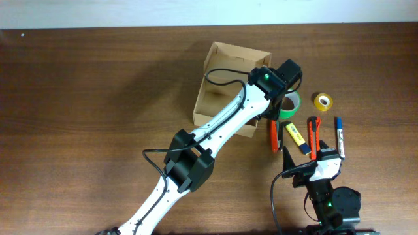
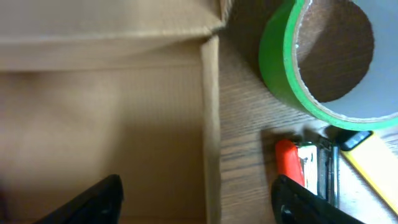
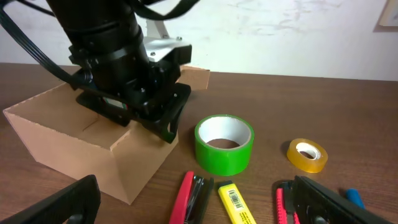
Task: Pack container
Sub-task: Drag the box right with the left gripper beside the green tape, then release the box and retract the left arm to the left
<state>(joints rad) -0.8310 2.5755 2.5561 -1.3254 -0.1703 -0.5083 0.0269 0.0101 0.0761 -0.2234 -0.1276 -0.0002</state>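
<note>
White arms (image 1: 225,117) — blk joints (image 1: 189,164), cables (image 1: 273,202)

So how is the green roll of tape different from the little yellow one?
The green tape roll is clearly bigger than the yellow tape roll, wider across and taller. The green one is bright green; the yellow one looks glossy amber. The green one sits close beside the cardboard box; the yellow one lies farther out on the table. Both lie flat, hole up, outside the box.
</note>
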